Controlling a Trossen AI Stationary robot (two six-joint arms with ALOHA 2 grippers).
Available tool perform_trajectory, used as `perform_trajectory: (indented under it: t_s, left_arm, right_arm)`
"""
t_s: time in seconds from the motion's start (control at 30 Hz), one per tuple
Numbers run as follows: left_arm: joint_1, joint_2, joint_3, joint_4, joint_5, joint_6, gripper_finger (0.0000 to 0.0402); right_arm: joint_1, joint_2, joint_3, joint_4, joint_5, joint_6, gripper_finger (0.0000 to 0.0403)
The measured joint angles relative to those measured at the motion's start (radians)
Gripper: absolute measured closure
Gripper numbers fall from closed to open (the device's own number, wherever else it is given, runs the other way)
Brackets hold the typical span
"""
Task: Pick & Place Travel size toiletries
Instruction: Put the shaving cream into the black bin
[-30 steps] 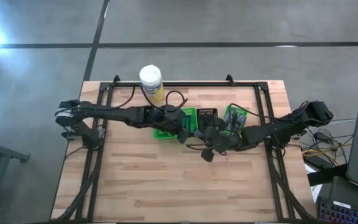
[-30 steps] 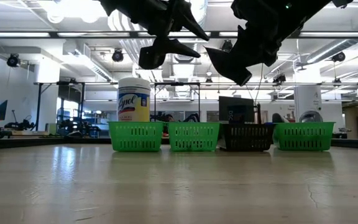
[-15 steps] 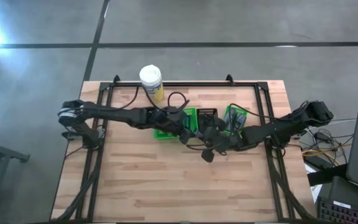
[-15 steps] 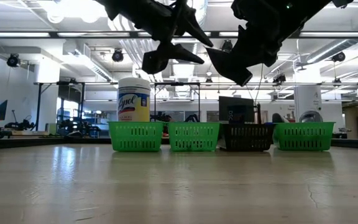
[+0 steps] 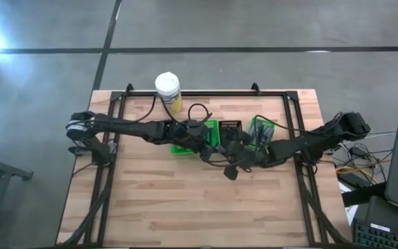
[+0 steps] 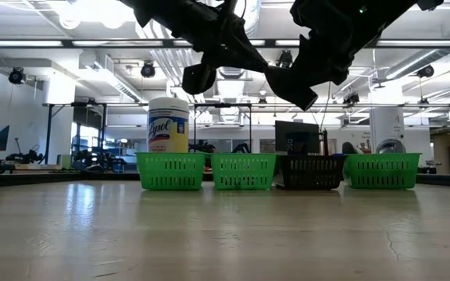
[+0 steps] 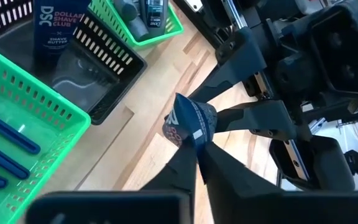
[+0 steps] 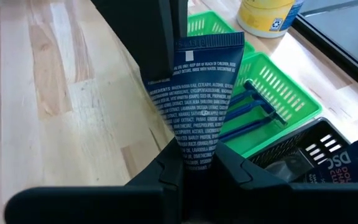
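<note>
Two tools pinch one dark tube — "DSC Dollar Shave Club" tube lies nearby.

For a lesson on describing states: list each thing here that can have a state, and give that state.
Tube: in the air, gripped by both grippers.
Left gripper: shut on tube.
Right gripper: shut on tube.
Jar: upright, lid on.
Razors: lying in a green basket.

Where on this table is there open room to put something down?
The wooden table is bare across its near half, in front of the row of baskets. Crowded: mid-table, where the left gripper and right gripper meet over a dark blue tube, at the front of the baskets.
</note>
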Motion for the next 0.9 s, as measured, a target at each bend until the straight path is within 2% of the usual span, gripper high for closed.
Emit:
perform_trajectory:
  t_s: [0.1,0.37,0.57,0.77,0.9]
  left_arm:
    - [0.0,0.0,0.0,-0.002,-0.01,0.003,0.0394]
    - [0.0,-0.001,0.0,-0.009,-0.026,0.057,0.0399]
    - [0.0,-0.002,0.002,-0.055,-0.028,0.146,0.04]
    - [0.001,-0.003,0.057,-0.228,-0.055,0.365,0.04]
    - [-0.023,-0.003,0.095,-0.288,-0.033,0.609,0.0401]
  right_arm:
    - [0.0,0.0,0.0,0.0,0.001,-0.001,0.0364]
    - [0.0,0.0,0.0,0.003,-0.002,-0.047,0.0352]
    - [0.0,-0.032,0.0,-0.042,-0.104,-0.052,0.0271]
    - [-0.01,-0.118,0.02,-0.143,-0.146,-0.082,0.018]
    - [-0.054,-0.14,0.078,-0.194,-0.318,-0.179,0.0152]
